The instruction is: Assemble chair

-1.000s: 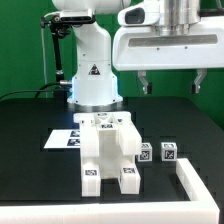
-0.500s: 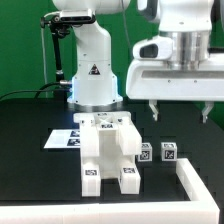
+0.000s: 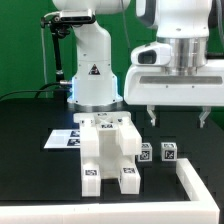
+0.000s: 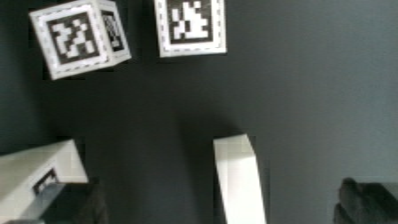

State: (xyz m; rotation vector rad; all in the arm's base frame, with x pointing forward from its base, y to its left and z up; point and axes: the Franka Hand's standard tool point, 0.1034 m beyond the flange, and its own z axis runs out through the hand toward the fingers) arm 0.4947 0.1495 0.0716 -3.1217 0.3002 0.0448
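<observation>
I have the gripper (image 3: pixel 177 117) hanging in the air toward the exterior view's right, well above the table (image 3: pixel 30 170); its fingers (image 3: pixel 150 117) stand spread most of the way and there is nothing between them.

The chair (image 3: pixel 108 150) sits partly built near the middle of the table, a chunky white block of bars with tags on its near faces; its left side in the exterior view lies just beside the marker board (image 3: pixel 62 138), though I cannot tell whether they touch. Just beside the chair on the exterior view's right stand two small tagged blocks, one (image 3: pixel 146 153) nearer the chair and one (image 3: pixel 169 153) farther from it; I take them for loose parts not yet fitted. Nearer the camera on that side runs the low white wall (image 3: pixel 192 178).

The wrist view shows the same two blocks (image 4: pixel 80 38) (image 4: pixel 192 28) with their tags facing the camera, and a white strip (image 4: pixel 237 180) that I read as the wall; so the hand looks down on that corner.

I judge the step in hand to be the approach for picking up one of the blocks; the next move calls for centring over a single block, lowering with the jaws straddling it, and keeping clear of its neighbour, the chair and the wall before closing.
</observation>
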